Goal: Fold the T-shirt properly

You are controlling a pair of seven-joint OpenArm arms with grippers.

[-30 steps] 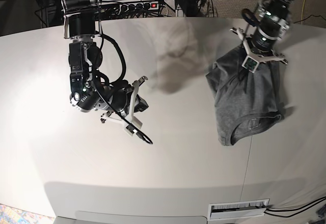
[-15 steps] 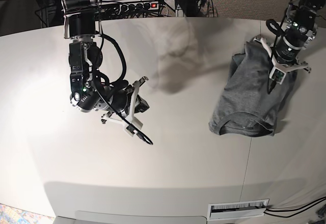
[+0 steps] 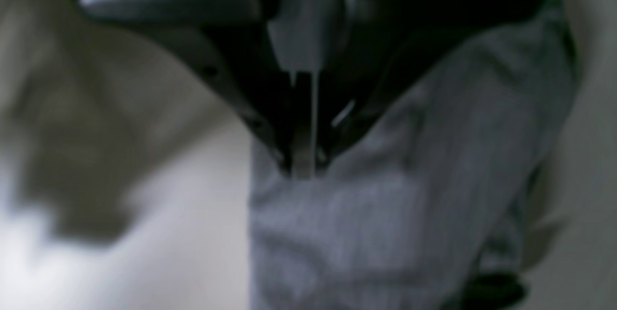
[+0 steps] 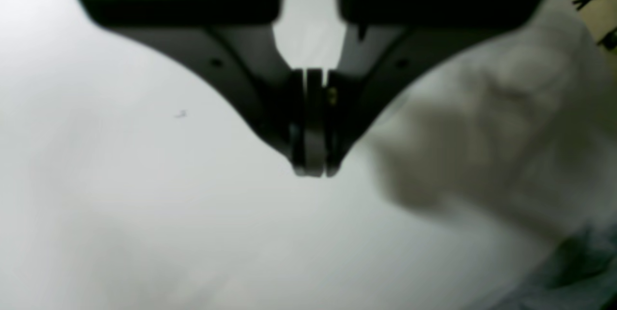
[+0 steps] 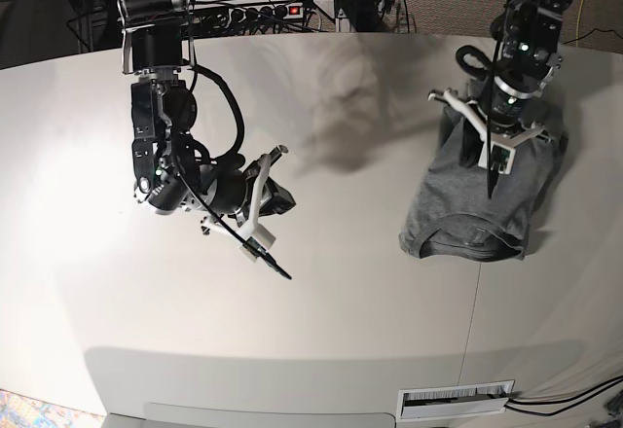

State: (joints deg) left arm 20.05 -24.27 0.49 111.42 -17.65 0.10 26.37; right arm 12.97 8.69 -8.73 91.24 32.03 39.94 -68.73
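The grey T-shirt (image 5: 472,209) lies bunched on the right part of the white table (image 5: 341,311), neckline toward the front edge. My left gripper (image 5: 490,183) points down over the shirt's upper half. In the left wrist view the left gripper (image 3: 303,170) is shut, with nothing in it and the T-shirt (image 3: 385,213) lying below its tips. My right gripper (image 5: 275,192) hangs over bare table at the left, far from the shirt. In the right wrist view the right gripper (image 4: 312,168) is shut with nothing in it.
A power strip (image 5: 261,10) and cables run behind the table's far edge. A seam (image 5: 477,302) crosses the tabletop in front of the shirt. A slotted vent (image 5: 458,399) sits at the front edge. The arms cast a shadow (image 5: 336,126) on the middle.
The left gripper has moved toward the table's middle. The right arm has barely moved.
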